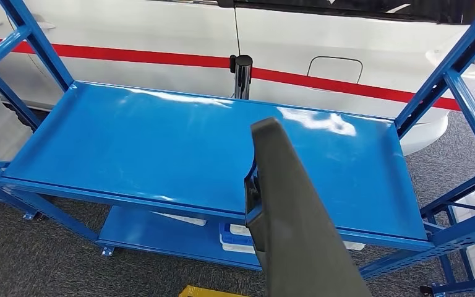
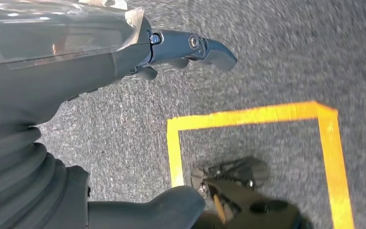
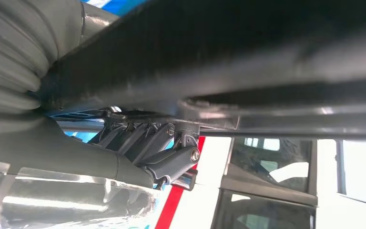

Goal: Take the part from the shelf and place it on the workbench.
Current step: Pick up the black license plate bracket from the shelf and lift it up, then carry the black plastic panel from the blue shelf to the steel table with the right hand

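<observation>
A long dark grey part (image 1: 297,210) rises from the bottom centre of the head view toward mid-frame, its rounded tip over the blue shelf top (image 1: 130,148). That glossy blue top fills the middle of the frame, between slanted blue posts at the left and right edges. Behind it, across the upper frame, is a white car (image 1: 130,37) behind a red belt barrier.

In the right wrist view, the right hand (image 3: 157,152) sits at centre left, its dark fingers (image 3: 171,162) curled up against the underside of the part, which crosses the upper frame as a broad dark bar. The hand seems to be gripping it.

In the left wrist view, the left hand (image 2: 190,47) sits at upper centre with its fingers held apart and nothing in them, above grey carpet marked with yellow tape (image 2: 248,114) at centre right.

The step in hand looks like carrying the part. No workbench is identifiable in these frames, so the target is unclear. To do it well, I judge the grip should stay firm, since the long part could swing. Its tip should clear the blue posts during any turn. Lower it flat and release only once it rests fully.
</observation>
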